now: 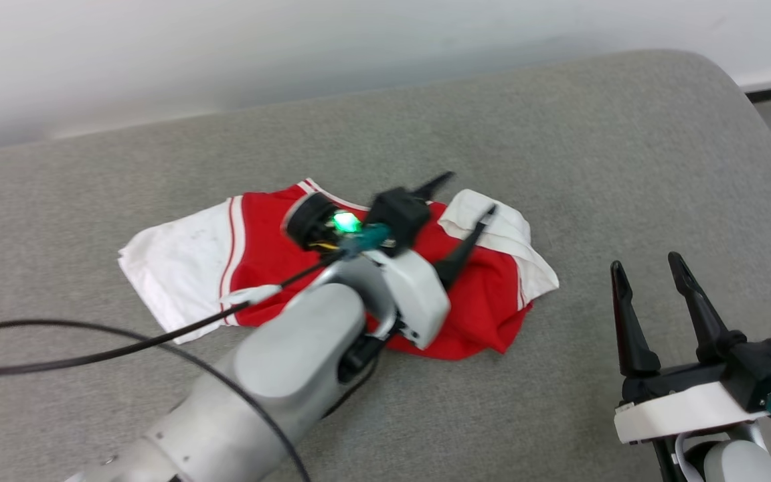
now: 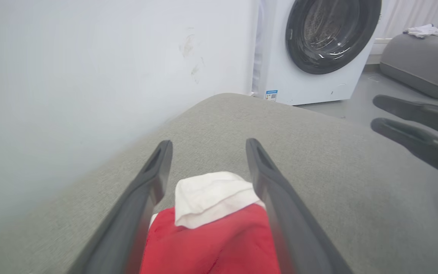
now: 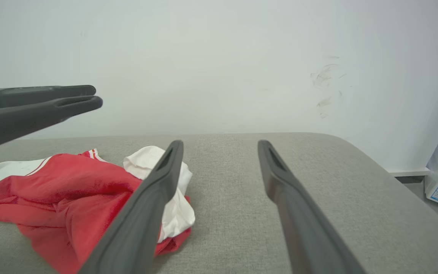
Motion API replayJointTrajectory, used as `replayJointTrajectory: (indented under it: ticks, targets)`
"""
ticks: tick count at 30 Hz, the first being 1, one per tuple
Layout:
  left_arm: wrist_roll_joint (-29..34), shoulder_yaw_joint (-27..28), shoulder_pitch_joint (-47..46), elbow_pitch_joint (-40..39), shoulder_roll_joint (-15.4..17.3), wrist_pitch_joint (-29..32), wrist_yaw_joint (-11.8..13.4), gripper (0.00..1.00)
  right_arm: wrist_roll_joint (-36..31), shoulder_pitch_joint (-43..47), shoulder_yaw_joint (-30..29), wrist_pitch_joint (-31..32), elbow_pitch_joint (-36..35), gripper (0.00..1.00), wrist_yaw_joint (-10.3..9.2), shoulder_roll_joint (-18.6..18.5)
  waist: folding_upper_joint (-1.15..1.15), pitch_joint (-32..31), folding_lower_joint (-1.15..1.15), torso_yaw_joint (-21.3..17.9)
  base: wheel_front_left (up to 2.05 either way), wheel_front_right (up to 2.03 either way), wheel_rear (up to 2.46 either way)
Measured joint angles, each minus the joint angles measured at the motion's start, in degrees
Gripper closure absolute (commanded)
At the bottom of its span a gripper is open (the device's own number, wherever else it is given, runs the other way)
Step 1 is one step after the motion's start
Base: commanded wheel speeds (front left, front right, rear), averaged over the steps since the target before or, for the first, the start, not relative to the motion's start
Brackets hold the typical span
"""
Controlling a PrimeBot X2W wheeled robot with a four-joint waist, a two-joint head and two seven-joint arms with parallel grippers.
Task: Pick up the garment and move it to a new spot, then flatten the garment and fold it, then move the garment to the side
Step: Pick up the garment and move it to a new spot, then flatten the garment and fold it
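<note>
The garment [image 1: 265, 241], red with white sleeves and striped trim, lies rumpled and partly folded on the grey cushion [image 1: 559, 147]. Above its right half hangs my left gripper [image 1: 472, 194], open, nothing held between its dark fingers. In the left wrist view the white sleeve and red cloth of the garment [image 2: 211, 224] lie below the open left gripper [image 2: 208, 146]. My right gripper [image 1: 646, 268] stands open over bare cushion to the right of the garment. The right wrist view has the right gripper [image 3: 221, 146] open, the garment [image 3: 63, 182] at lower left and the left gripper [image 3: 93, 96] at far left.
A black cable [image 1: 91, 341] trails from my left arm over the cushion's left part. A white wall [image 1: 225, 47] runs behind the cushion. A washing machine [image 2: 318, 49] stands past the cushion's end, with a second grey cushion [image 2: 420, 61] carrying cloth beyond it.
</note>
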Motion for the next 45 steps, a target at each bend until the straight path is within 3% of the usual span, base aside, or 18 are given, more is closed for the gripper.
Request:
replayJointTrajectory:
  ticks: [6,11,17,21,26,32,38,42,45]
  targets:
    - [-0.9,7.6,6.0,-3.8,7.5,-2.4,5.3,0.00,-0.5,2.0,-1.3,0.0,-0.4,0.00,0.00,0.0,0.00,-3.0,0.00,3.7,0.00,0.00,0.00]
    - [-0.1,17.4,15.4,-13.2,14.1,-2.6,10.1,0.00,-0.6,3.1,-1.6,0.0,-0.9,0.00,0.00,0.0,0.00,-5.1,0.00,6.7,0.00,0.00,0.00]
    - [2.3,27.9,30.4,-24.0,17.4,-2.6,12.6,0.00,-0.7,4.0,-1.3,0.0,-1.2,0.00,0.00,0.0,0.00,-7.0,0.00,8.8,0.00,0.00,0.00]
    - [4.9,32.1,39.5,-29.0,16.4,-2.6,12.9,0.00,-0.8,4.7,-1.3,0.0,-1.3,0.00,0.00,0.0,0.00,-7.9,0.00,9.3,0.00,0.00,0.00]
    - [8.3,34.7,47.1,-33.0,12.2,-2.6,12.6,0.00,-0.4,5.8,-1.5,0.0,-1.3,0.00,0.01,0.0,0.00,-8.7,-0.01,9.6,0.00,0.00,0.00]
    - [11.4,37.8,48.7,-34.5,7.5,-2.6,10.4,0.00,-0.1,6.3,-1.6,0.0,-1.3,0.00,0.00,0.0,0.00,-7.9,0.00,9.9,0.00,0.00,0.00]
    - [14.2,40.2,47.6,-34.7,5.7,-2.6,7.7,0.00,-0.8,5.3,-2.0,0.8,-0.8,0.00,0.00,0.0,0.00,-6.0,0.00,10.2,0.00,0.00,0.00]
    - [15.6,41.3,46.7,-34.8,4.7,-2.6,6.1,0.00,-1.4,0.7,0.9,11.4,-2.6,0.00,0.02,-1.4,0.00,-3.7,0.00,10.6,0.00,0.00,0.00]
    - [16.6,41.9,45.7,-34.3,3.5,-2.6,5.0,0.00,1.3,-4.2,4.1,24.9,-3.8,0.00,0.01,-7.1,0.00,-1.6,0.00,11.1,0.00,0.00,0.00]
